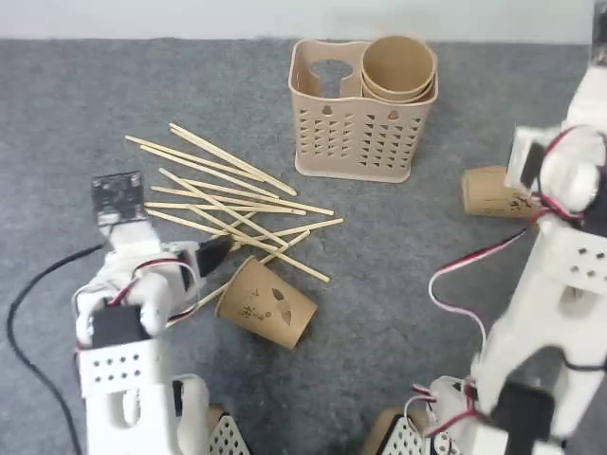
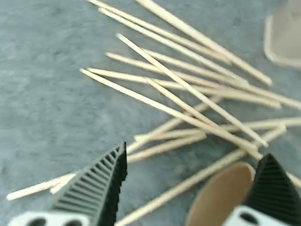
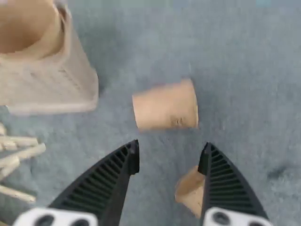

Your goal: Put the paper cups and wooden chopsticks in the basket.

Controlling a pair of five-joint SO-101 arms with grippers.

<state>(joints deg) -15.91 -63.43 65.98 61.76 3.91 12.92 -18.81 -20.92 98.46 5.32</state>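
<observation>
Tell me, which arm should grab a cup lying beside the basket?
Right. The right gripper hangs part open, high up on that cup's side, while the left gripper is over by the chopsticks.

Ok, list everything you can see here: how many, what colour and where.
basket: one, tan, at the far side of the mat.
stacked cups: at least two, tan, upright in one compartment of the basket.
centre cup: one, tan, on its side, just in front of the chopsticks.
side cups: two, tan, on their sides, beside the basket near the right arm.
chopsticks: a dozen or so, pale wood, scattered loose in front of the basket.
mat: one, grey, under everything.
cable: one, black, beside the left arm.
left claw: black, open, over the chopsticks.
right claw: black, part open, high over the mat.
</observation>
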